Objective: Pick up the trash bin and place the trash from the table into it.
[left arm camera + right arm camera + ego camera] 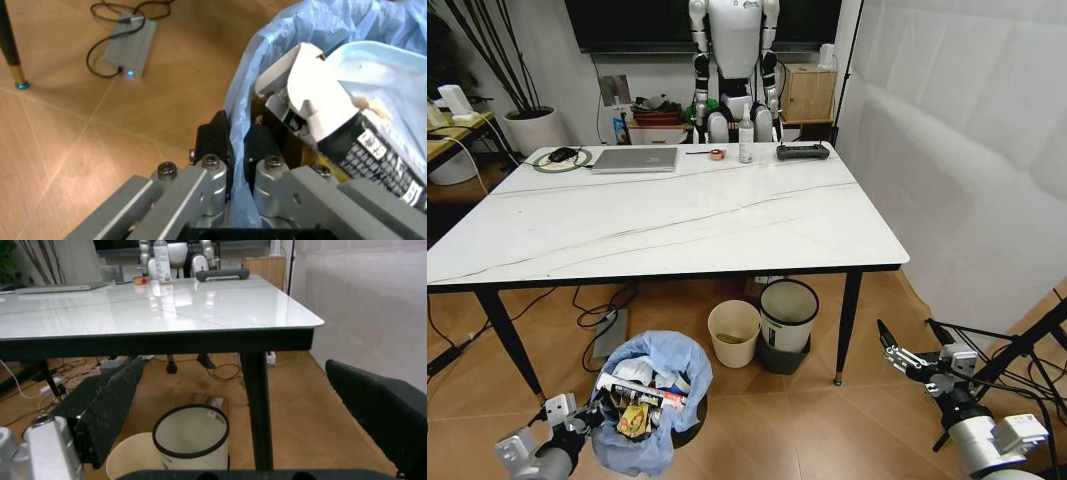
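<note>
The round trash bin [652, 405], lined with crinkled light-blue plastic and stuffed with cartons and wrappers, hangs above the wood floor before the white veined table [667, 215]. The left gripper [237, 145] pinches its bag rim closed. The right gripper [233, 412] hangs wide open, holding nothing, right of the table.

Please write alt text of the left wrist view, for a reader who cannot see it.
The left end effector is shut on the light-blue bag rim of the trash bin, which holds white cardboard and a black printed package. Lower down on the wooden floor lie a grey box with cable and a table leg's foot.
</note>
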Available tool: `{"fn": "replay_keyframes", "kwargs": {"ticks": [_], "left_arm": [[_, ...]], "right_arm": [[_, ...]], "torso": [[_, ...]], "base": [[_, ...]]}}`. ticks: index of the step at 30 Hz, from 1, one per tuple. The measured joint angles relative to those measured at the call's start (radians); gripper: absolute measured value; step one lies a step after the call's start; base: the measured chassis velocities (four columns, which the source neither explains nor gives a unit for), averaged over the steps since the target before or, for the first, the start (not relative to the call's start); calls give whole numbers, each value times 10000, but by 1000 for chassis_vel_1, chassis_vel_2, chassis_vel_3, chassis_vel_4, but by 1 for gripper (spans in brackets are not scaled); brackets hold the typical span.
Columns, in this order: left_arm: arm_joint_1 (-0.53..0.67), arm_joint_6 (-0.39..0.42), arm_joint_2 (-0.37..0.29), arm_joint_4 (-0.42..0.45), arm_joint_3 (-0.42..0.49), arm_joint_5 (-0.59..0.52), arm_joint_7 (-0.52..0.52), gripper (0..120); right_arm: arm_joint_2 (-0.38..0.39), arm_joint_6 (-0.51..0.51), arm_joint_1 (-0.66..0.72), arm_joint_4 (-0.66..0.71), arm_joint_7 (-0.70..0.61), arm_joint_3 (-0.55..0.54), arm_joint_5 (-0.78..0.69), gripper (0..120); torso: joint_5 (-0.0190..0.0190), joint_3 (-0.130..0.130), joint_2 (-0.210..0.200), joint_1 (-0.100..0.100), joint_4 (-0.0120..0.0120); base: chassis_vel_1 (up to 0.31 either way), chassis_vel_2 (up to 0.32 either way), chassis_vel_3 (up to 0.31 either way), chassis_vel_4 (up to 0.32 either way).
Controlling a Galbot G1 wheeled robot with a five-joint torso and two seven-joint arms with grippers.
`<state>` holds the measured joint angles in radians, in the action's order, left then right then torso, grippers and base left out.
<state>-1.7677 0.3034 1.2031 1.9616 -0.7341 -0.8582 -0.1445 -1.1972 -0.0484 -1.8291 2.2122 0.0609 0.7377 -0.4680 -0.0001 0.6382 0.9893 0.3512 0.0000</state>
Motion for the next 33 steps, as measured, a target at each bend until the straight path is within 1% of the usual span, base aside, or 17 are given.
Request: {"fn": "replay_keyframes", "kwargs": {"ticks": [3, 4, 5, 6, 10, 11, 15, 17, 18, 21, 26, 27, 33], "left_arm": [[305, -27, 10, -630, 18, 23, 93, 0], [305, -27, 10, -630, 18, 23, 93, 0], [397, -39, 10, -837, 30, 31, 131, 0], [576, -77, 15, -1281, 58, 72, 217, 0], [910, -185, 52, -2344, 161, 234, 418, 0], [910, -185, 52, -2344, 161, 234, 418, 0], [1080, -302, 53, -3027, 191, 421, 577, 0], [1208, -363, 49, -3302, 191, 490, 645, 0], [1208, -363, 49, -3302, 191, 490, 645, 0], [1449, -479, 70, -3795, 179, 619, 712, 0], [1673, -687, 145, -4198, 161, 773, 998, 0], [1673, -687, 145, -4198, 161, 773, 998, 0], [1969, -981, 244, -4789, 136, 1048, 1320, 0]], "right_arm": [[0, 0, 0, 0, 0, 0, 0, 100], [0, 0, 0, 0, 0, 0, 0, 100], [0, 0, 0, 0, -1, 0, 0, 100], [0, 0, 0, -1, -1, 0, 0, 100], [0, 0, 0, 0, -1, -1, 0, 100], [0, 0, 0, 0, -1, -1, 0, 100], [0, 0, 0, -1, -1, -1, 0, 100], [0, 0, 0, -1, 0, 0, 0, 100], [0, 0, 0, -1, 0, 0, 0, 100], [0, 0, 0, -1, 0, -1, 0, 100], [0, 1, 0, -1, 0, -1, 0, 100], [0, 1, 0, -1, 0, -1, 0, 100], [0, 0, 0, 0, 0, -1, 0, 100]], "torso": [[0, -90, -151, -63, -1], [0, -90, -151, -63, -1], [0, -116, -197, -81, 0], [0, -163, -282, -119, -1], [-2, -287, -506, -217, 0], [-2, -287, -506, -217, 0], [0, -417, -729, -311, 1], [0, -471, -817, -347, 0], [0, -471, -817, -347, 0], [0, -565, -987, -419, -1], [1, -721, -1259, -537, 0], [1, -721, -1259, -537, 0], [1, -889, -1553, -664, -1]], "base": [[0, 0, 0, 0], [0, 0, 0, 0], [0, 0, 0, 0], [0, 0, 0, 0], [0, 0, 0, 0], [0, 0, 0, 0], [0, 0, 0, 0], [0, 0, 0, 0], [0, 0, 0, 0], [0, 0, 0, 0], [0, 0, 0, 0], [0, 0, 0, 0], [0, 0, 0, 0]]}}
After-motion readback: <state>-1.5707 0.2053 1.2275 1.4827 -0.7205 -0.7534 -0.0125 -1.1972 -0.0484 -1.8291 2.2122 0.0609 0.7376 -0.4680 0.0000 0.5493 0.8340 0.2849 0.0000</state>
